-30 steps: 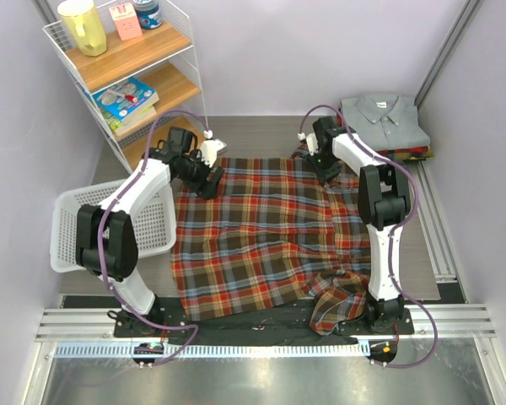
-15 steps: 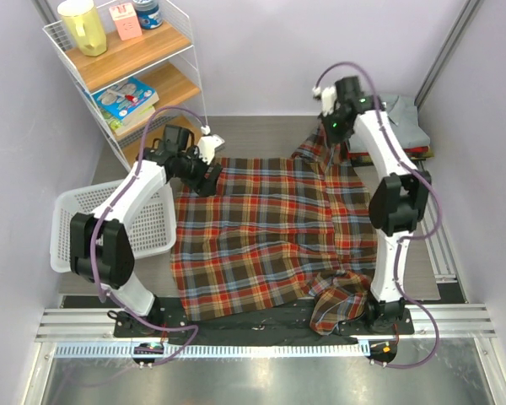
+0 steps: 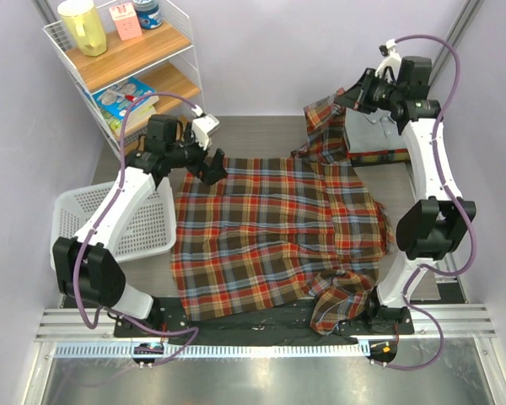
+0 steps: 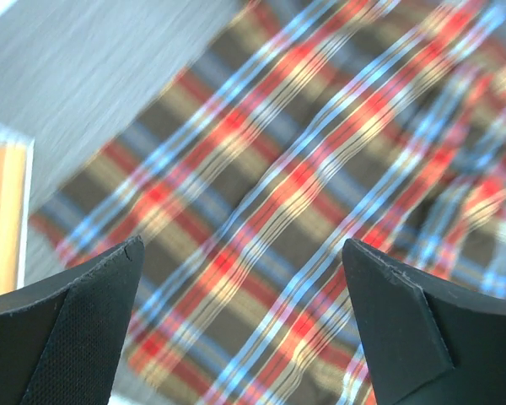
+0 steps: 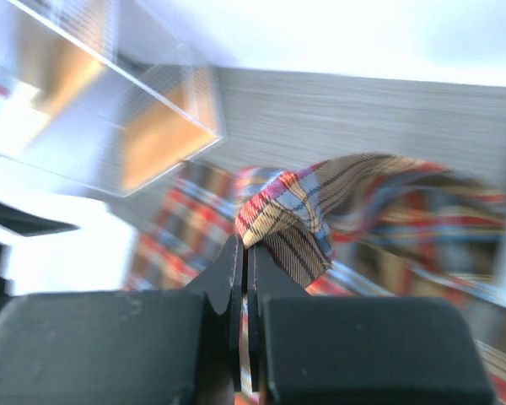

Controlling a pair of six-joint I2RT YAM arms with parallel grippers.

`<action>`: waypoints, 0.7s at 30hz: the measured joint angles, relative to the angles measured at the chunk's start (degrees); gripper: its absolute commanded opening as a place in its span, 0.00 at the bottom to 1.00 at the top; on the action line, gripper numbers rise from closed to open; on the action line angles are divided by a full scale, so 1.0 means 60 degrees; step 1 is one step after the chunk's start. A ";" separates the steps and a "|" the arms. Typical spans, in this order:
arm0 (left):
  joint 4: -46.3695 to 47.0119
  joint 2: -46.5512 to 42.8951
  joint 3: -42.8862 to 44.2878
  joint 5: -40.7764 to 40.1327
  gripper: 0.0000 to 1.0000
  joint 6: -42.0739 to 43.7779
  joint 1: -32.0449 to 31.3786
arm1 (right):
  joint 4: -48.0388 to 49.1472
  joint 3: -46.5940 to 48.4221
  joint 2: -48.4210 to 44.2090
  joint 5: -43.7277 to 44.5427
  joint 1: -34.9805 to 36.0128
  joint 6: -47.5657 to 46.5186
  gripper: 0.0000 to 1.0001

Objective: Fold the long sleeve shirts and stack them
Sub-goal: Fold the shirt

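Note:
The plaid flannel shirt (image 3: 270, 228) lies spread flat mid-table, one sleeve bunched at the near edge. My right gripper (image 3: 347, 99) is shut on its far right part and holds that cloth (image 3: 325, 126) lifted over the folded stack's left edge. In the right wrist view the jaws (image 5: 246, 246) pinch a fold of plaid (image 5: 320, 202). The grey collared shirt (image 3: 373, 133) tops the stack, mostly hidden by the arm and the cloth. My left gripper (image 3: 215, 169) hovers open over the shirt's far left corner; the left wrist view shows the plaid (image 4: 304, 169) between its fingertips (image 4: 76, 329).
A white wire shelf (image 3: 164, 80) with books, a yellow pitcher and boxes stands at the far left. A white laundry basket (image 3: 110, 224) sits by the left arm. Metal rails run along the right side (image 3: 438, 245) and the near edge.
My right gripper has risen and swung right and back toward the stack, pulling the plaid cloth up with it. The left gripper has stayed near the far left corner.

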 measured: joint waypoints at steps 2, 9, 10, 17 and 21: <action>0.0237 0.0066 0.0215 0.0539 1.00 -0.0317 -0.0029 | 0.1024 -0.0714 -0.0091 -0.0455 -0.0022 0.1009 0.01; 0.1818 0.0852 0.1494 0.0994 1.00 -0.1395 -0.0933 | 0.3162 -0.2452 -0.0772 -0.1228 0.0149 0.3129 0.01; 0.2124 0.1064 0.1719 0.0980 1.00 -0.1552 -0.1126 | 0.3388 -0.2718 -0.0991 -0.1286 0.0171 0.3322 0.01; 0.4313 0.2412 0.2433 0.0546 1.00 -0.1920 -0.2368 | 0.4772 -0.4237 -0.2514 -0.1355 0.0357 0.4328 0.01; 0.5533 0.2932 0.2353 0.0466 1.00 -0.1559 -0.2881 | 0.5191 -0.4513 -0.2823 -0.1355 0.0408 0.4652 0.01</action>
